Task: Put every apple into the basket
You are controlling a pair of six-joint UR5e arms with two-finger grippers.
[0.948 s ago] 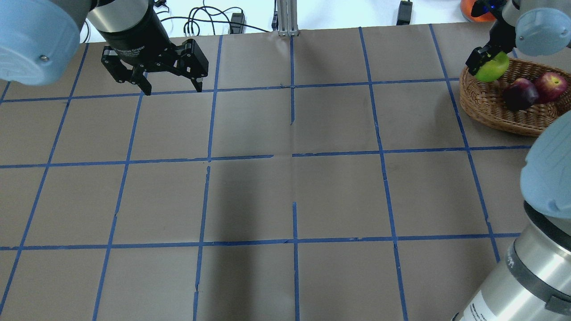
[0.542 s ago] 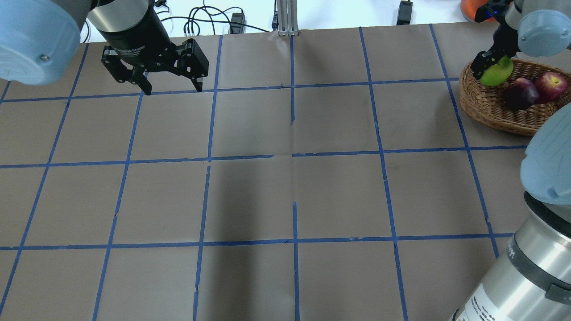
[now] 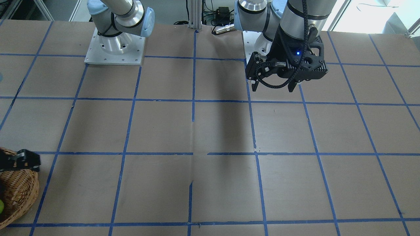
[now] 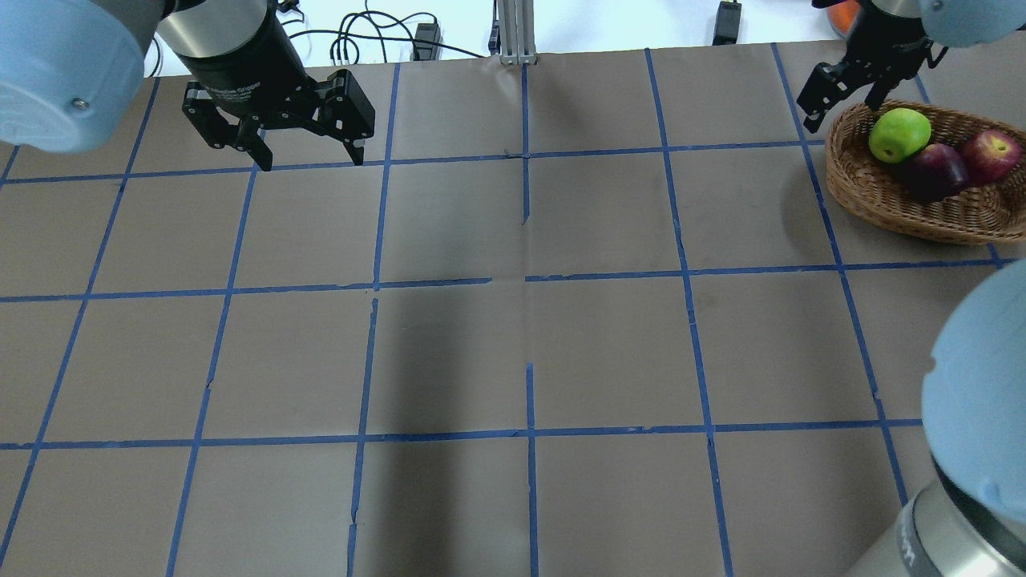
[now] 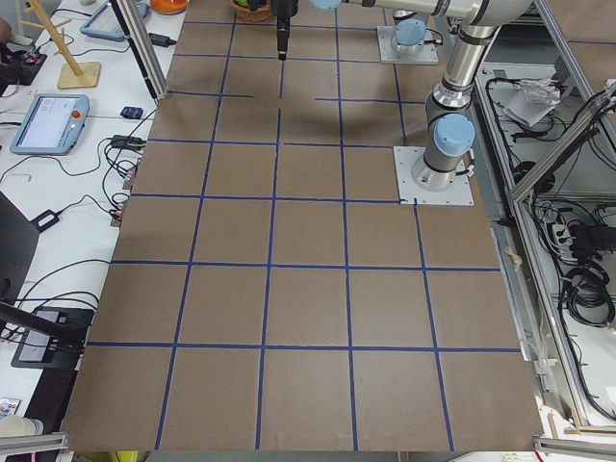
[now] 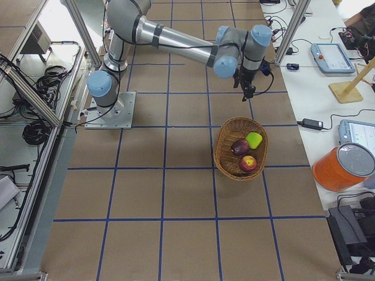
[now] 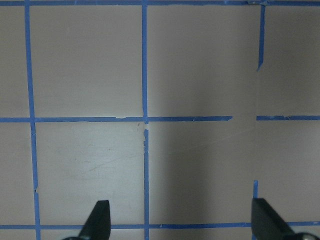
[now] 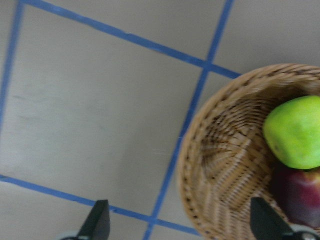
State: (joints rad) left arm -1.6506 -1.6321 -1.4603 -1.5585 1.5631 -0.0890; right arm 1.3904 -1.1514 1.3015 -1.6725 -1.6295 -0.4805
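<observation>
The wicker basket [image 4: 882, 204] stands at the table's far right. In it lie the lime green apple [image 4: 899, 135], the dark maroon apple [image 4: 930, 170] and the red apple [image 4: 991, 152]. They also show in the exterior right view: basket [image 6: 225, 155], green apple [image 6: 254, 139], maroon apple [image 6: 239, 146], red apple [image 6: 248, 163]. My right gripper [image 4: 840, 114] is open and empty, above the basket's far-left rim. Its wrist view shows the basket [image 8: 220, 165] and green apple [image 8: 295, 132] below it. My left gripper [image 4: 311, 160] is open and empty, high over the far left of the table.
The table is brown paper with a blue tape grid. An aluminium post [image 4: 513, 32] and cables [image 4: 377, 36] lie at the far edge. An orange container [image 6: 343, 167] and a tablet [image 6: 331, 57] sit on the side bench beyond the basket.
My right gripper has opened and let go of the green apple, which now lies in the basket. The gripper has drawn back up and away from it. The left arm has not moved.
</observation>
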